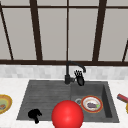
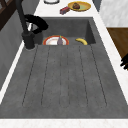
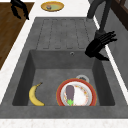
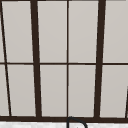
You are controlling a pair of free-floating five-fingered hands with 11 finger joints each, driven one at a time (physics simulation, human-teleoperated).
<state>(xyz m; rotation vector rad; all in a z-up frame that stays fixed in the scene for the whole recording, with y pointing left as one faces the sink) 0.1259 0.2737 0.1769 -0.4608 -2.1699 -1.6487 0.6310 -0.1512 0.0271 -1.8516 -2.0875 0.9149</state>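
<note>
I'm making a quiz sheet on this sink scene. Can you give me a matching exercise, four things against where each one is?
Things:
1. banana
2. eggplant
3. right hand
4. left hand

Places:
A. on the red-rimmed plate
B. beside the faucet
C. on the basin floor, beside the plate
D. over the sink's front left edge

Pairs: 1-C, 2-A, 3-B, 4-D

We looked onto a tall window with dark brown bars and pale, evenly lit panes, rising behind the sink across the far wall. Below it ran a band of light grey tiles above a white marble-like counter. Beyond the counter's near edge lay a brown wooden floor.
</note>
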